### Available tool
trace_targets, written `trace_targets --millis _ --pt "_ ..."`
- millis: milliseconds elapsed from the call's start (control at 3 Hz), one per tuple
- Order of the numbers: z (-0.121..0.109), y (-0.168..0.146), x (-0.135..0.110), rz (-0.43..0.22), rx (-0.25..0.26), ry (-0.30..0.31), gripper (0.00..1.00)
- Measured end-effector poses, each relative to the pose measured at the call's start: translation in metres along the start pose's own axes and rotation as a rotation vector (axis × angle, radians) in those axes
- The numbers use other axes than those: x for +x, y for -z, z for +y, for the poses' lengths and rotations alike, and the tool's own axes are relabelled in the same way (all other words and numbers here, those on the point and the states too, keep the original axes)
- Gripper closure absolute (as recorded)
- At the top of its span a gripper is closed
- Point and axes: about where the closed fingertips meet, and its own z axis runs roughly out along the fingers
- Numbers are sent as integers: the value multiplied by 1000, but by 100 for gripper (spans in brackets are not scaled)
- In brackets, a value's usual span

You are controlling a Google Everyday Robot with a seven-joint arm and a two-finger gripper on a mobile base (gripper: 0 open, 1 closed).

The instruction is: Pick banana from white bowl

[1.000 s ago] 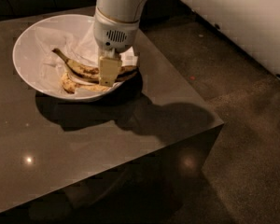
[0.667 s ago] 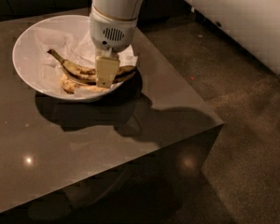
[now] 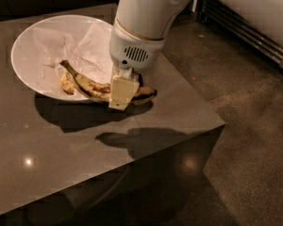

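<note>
The banana, yellow with dark brown blotches and a blackened right end, is held across the near right side of the white bowl. Its black end reaches out past the bowl's rim and its stem points up and left. My gripper comes down from above and is shut on the banana's right half; one pale finger covers that part. The bowl is lined with crumpled white paper. A smaller, paler banana lies in the bowl just left of it.
The bowl stands on a dark glossy table whose front right corner is close by. Beyond it lies a speckled floor. My white arm crosses the upper right, in front of a slatted metal rack.
My gripper and the banana have moved right and toward the camera. The banana's black end now sticks out beyond the bowl's rim. The small banana stays in the bowl.
</note>
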Motion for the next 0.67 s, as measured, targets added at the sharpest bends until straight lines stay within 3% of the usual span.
trace_targets --millis 667 --pt "59 0 50 -43 11 -160 100"
